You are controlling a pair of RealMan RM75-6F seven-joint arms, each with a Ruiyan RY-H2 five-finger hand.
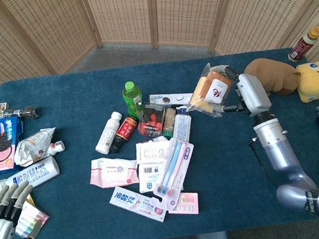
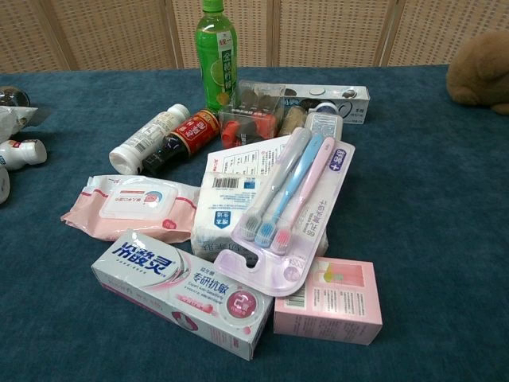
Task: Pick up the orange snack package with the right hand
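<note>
The orange snack package (image 1: 211,88), clear-wrapped with a white label, hangs above the table right of the item pile in the head view. My right hand (image 1: 243,93) grips it from its right side, well above the cloth. The chest view shows neither the package nor that hand. My left hand (image 1: 2,220) sits at the bottom left corner of the head view, fingers spread, holding nothing.
A pile lies mid-table: green bottle (image 2: 217,54), toothbrush pack (image 2: 290,207), wipes (image 2: 131,207), toothpaste box (image 2: 183,290), pink box (image 2: 330,301). A brown plush (image 1: 269,76) and yellow toy (image 1: 313,80) sit at the right. Snack bags (image 1: 2,144) lie at the left edge.
</note>
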